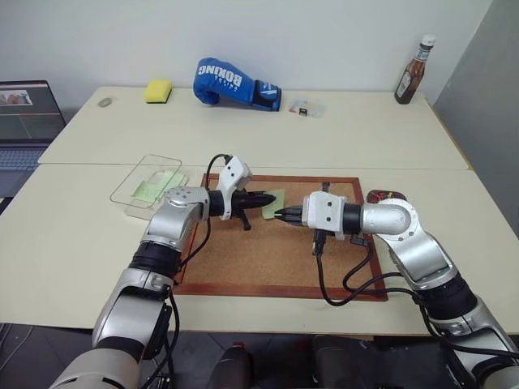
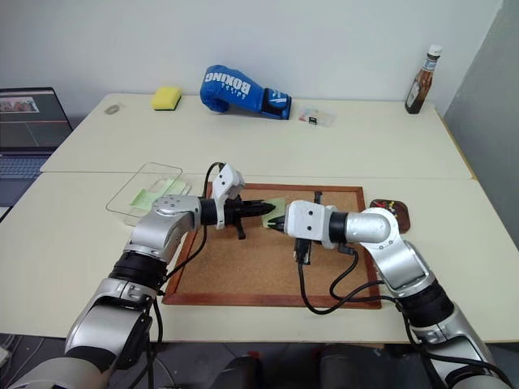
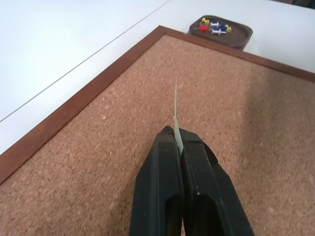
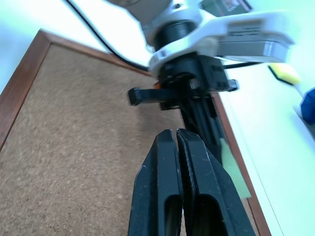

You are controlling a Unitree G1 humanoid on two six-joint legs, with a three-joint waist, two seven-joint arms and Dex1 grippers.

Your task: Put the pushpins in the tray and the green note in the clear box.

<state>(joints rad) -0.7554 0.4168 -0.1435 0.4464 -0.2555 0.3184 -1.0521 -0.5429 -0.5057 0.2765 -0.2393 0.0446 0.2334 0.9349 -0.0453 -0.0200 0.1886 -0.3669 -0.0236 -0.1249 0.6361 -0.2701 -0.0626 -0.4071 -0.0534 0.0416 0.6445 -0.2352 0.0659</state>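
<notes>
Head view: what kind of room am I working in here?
Likely an office or lab test bench: pale tables pushed together against a bare wall, a laptop at the left edge, and unrelated props such as a boxing glove, sponge and sauce bottle.

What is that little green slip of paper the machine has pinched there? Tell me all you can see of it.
The green note is a small, thin square of pale green paper. The left gripper is shut on one edge of it, so it hangs just over the corkboard, near the board's far edge. From the left wrist it shows edge-on, a pale sliver standing up between the black fingers. The right gripper is shut close beside it; whether it touches the paper cannot be told.
</notes>
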